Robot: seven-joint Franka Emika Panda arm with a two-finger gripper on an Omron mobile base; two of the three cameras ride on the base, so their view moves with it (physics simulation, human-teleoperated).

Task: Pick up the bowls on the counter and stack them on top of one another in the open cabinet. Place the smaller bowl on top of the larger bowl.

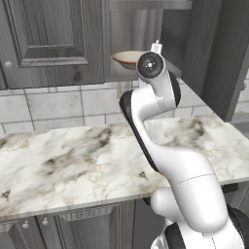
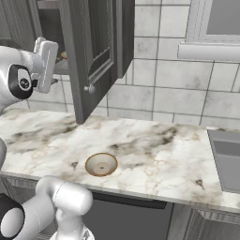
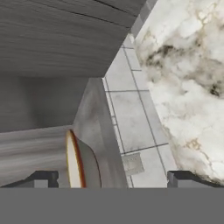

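A cream bowl with a tan-brown rim sits on the shelf of the open cabinet, right at my wrist. The hand view shows this bowl edge-on over the grey shelf. My gripper is open, with one fingertip near the bowl and the other far from it, neither touching. The other bowl lies upright on the marble counter, near its front edge. I cannot compare the two bowls' widths across these views.
The cabinet's open door juts out over the counter beside my hand. A closed raised-panel cabinet hangs to the left. A sink is set into the counter's right end. Tiled wall runs behind.
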